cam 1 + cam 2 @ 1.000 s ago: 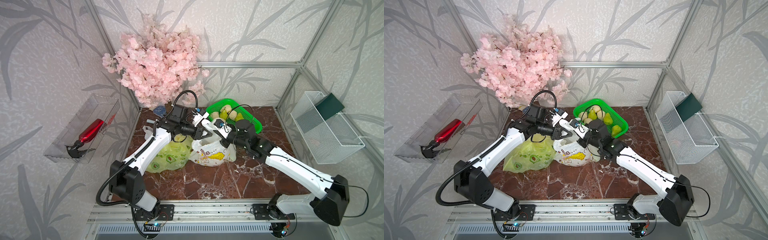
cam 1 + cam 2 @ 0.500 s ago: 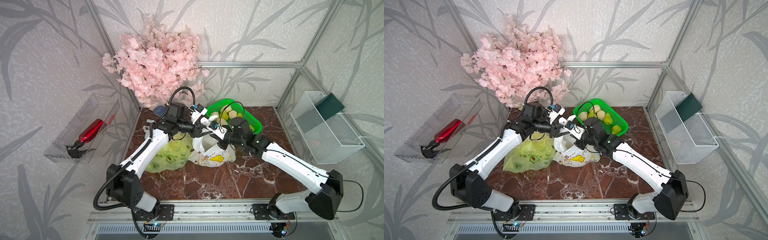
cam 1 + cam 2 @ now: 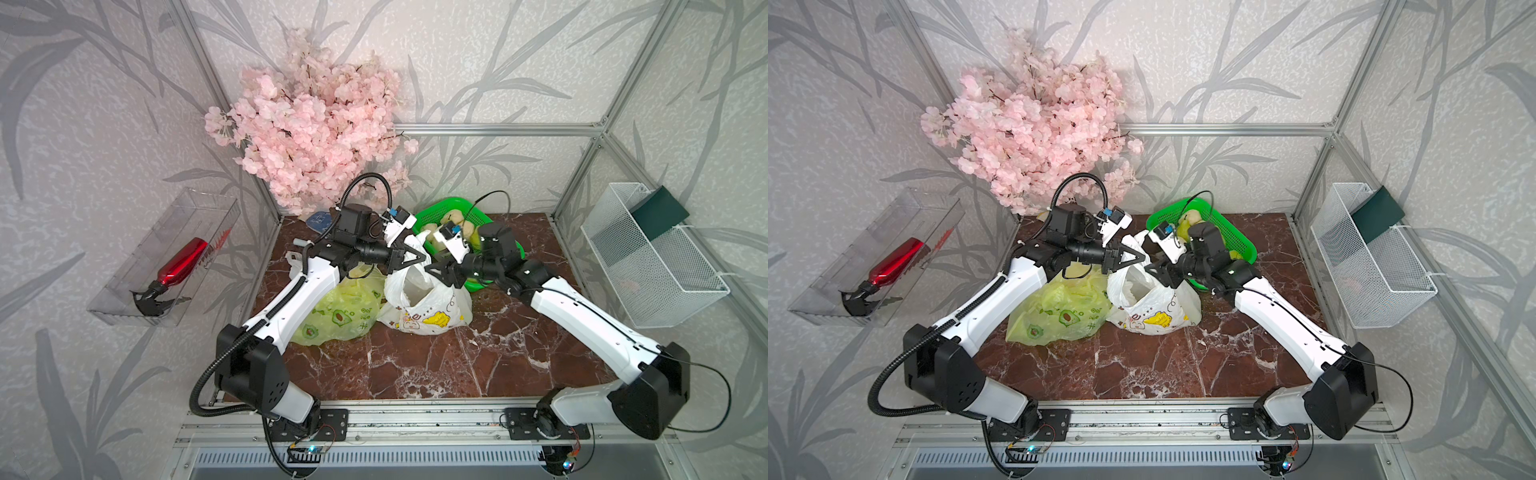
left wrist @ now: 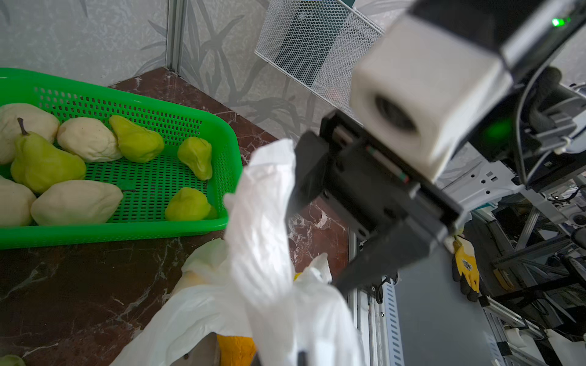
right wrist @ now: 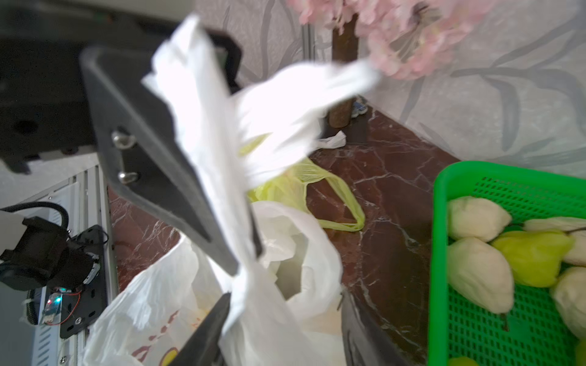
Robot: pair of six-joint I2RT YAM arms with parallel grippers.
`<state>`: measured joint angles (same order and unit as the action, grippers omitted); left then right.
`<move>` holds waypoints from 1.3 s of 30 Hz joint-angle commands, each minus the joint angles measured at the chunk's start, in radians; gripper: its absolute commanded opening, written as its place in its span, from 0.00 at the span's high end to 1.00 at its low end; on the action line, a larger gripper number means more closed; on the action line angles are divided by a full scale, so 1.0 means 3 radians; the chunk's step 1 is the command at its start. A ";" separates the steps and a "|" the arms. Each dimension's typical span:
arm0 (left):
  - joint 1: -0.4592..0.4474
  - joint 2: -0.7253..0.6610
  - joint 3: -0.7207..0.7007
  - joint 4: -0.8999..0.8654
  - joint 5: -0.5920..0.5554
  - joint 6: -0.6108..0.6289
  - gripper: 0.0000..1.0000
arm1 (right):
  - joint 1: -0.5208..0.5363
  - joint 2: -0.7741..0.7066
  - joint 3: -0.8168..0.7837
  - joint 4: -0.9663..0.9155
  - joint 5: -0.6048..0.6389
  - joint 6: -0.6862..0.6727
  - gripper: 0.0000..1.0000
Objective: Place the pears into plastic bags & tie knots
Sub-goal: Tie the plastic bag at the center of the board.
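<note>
Left gripper [image 3: 420, 259] pinches the white bag's handle [image 4: 263, 206] — right gripper [image 3: 434, 274] spread around it.

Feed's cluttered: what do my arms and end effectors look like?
White link shells, black joints on both. The left arm carries a corrugated black hose, the right arm a thin black cable. Black tapered fingers, white camera blocks on left end effector and right end effector.

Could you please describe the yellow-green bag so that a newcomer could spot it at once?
On the brown marble tabletop, in front of the pink blossom tree, two bags sit side by side. The yellow-green bag is the one beneath the left arm: translucent, with avocado prints, whereas its neighbour, the white bag, bears a yellow cartoon.
</note>
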<state>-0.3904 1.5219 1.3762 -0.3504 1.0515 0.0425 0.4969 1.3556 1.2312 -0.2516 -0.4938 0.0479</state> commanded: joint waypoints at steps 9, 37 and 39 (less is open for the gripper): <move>-0.0055 0.0078 0.0198 -0.0290 -0.0197 0.0349 1.00 | -0.0026 0.0440 0.0771 0.0039 -0.0551 0.1584 0.34; 0.0067 -0.0079 -0.0131 0.0005 -0.0303 -0.0065 0.93 | -0.0130 0.0173 0.0632 0.0197 -0.0457 0.1530 1.00; 0.0088 -0.0077 -0.0122 -0.0036 -0.0308 -0.0070 0.93 | -0.0123 0.0047 0.0522 0.0176 -0.0469 0.1432 1.00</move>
<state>-0.3809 1.5143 1.3514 -0.3508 0.9634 0.0334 0.4671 1.4414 1.4143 -0.2325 -0.6212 0.5175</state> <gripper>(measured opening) 0.072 0.050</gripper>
